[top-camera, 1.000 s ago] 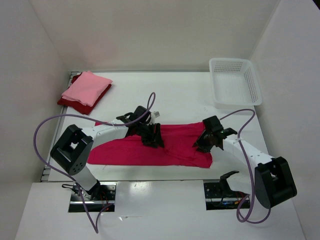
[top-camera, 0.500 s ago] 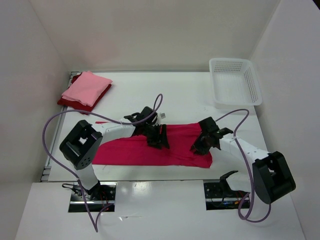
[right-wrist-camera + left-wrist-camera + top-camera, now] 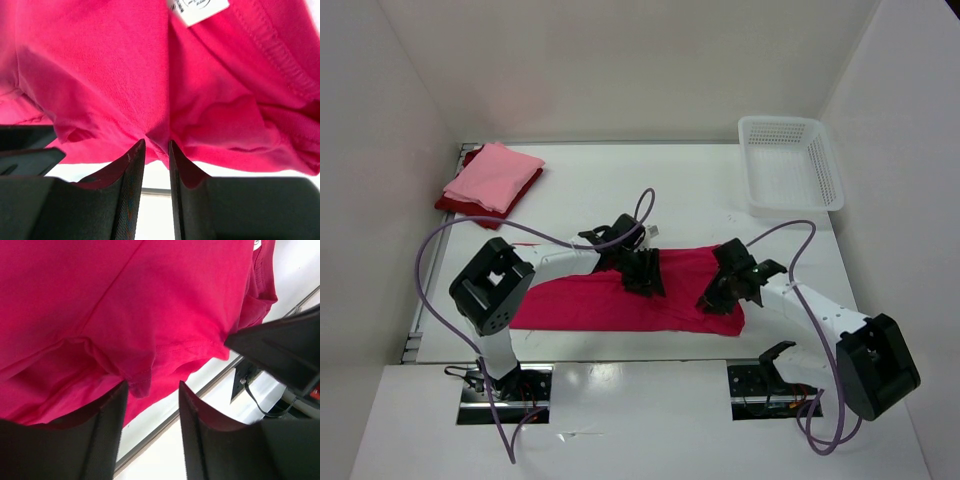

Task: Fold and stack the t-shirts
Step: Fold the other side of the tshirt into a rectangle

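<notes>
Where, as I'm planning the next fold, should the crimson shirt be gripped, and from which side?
Probably at its middle and right part, pinching the cloth from above, low over the table. The crimson shirt lies as a long flat band running left to right, and its left end is flat and uncovered; the left hand and right hand sit over its middle and right end.

Folded shirts (image 3: 492, 180) back left, basket (image 3: 788, 121) back right, spread shirt (image 3: 590, 298) front.

Open table (image 3: 650, 185) ran along the back, between the folded stack (image 3: 492, 180) in the far-left corner and the white basket (image 3: 775, 121) at far right. Nearer, the crimson t-shirt (image 3: 580, 300), left arm (image 3: 545, 262), right arm (image 3: 810, 305) and purple cable (image 3: 425, 262) barred the middle — walls closed three sides.
</notes>
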Available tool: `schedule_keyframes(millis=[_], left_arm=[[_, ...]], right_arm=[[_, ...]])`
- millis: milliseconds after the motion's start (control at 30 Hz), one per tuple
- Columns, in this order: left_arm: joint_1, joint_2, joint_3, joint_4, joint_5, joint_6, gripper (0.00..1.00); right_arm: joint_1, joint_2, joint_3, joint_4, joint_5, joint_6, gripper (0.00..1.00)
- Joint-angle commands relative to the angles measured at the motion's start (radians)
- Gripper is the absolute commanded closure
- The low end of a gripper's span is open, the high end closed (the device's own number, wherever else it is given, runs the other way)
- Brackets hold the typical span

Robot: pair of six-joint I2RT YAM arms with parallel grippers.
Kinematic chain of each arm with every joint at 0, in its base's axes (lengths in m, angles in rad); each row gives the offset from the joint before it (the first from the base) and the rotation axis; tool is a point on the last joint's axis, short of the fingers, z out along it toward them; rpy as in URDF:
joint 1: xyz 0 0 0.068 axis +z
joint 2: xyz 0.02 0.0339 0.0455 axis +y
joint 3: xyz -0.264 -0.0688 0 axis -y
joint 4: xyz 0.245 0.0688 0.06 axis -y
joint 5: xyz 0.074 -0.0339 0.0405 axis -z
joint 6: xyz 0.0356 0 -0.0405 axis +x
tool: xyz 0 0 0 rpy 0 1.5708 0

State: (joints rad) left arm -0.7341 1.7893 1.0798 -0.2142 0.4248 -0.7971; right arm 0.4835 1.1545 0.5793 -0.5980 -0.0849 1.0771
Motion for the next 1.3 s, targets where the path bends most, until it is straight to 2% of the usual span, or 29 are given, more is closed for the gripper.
schedule_keyframes(millis=[0,200,367,467,500,700,1033,1200,1267], left_arm=[[-0.011,0.024,0.049,0.003,-0.02,-0.025,0.49],[-0.011,0.024,0.049,0.003,-0.02,-0.025,0.59],[-0.011,0.015,0.04,0.003,-0.02,-0.025,0.79],[-0.011,0.006,0.031,0.012,-0.02,-0.025,0.86],[-0.011,0.005,0.031,0.012,-0.02,-0.025,0.9],[-0.011,-0.036,0.02,-0.008,-0.02,-0.016,0.99],[0.105,-0.18,-0.037,-0.108,0.065,0.036,1.0],[0.136,-0.243,-0.072,-0.148,0.072,0.056,1.0],[0.111,-0.217,-0.051,-0.158,0.088,0.087,0.89]], right_arm=[[0.032,-0.041,-0.002,-0.054,0.028,0.037,0.69],[0.078,-0.05,-0.002,-0.1,0.063,0.076,0.58],[0.105,-0.05,-0.002,-0.1,0.074,0.086,0.56],[0.106,-0.03,-0.002,-0.086,0.074,0.086,0.69],[0.106,-0.03,-0.002,-0.077,0.074,0.086,0.77],[0.106,-0.032,0.007,-0.068,0.074,0.086,0.98],[0.106,-0.07,0.131,-0.18,0.011,-0.013,1.0],[0.106,-0.061,0.14,-0.203,-0.055,-0.049,1.0],[0.106,-0.05,0.14,-0.203,-0.064,-0.058,1.0]])
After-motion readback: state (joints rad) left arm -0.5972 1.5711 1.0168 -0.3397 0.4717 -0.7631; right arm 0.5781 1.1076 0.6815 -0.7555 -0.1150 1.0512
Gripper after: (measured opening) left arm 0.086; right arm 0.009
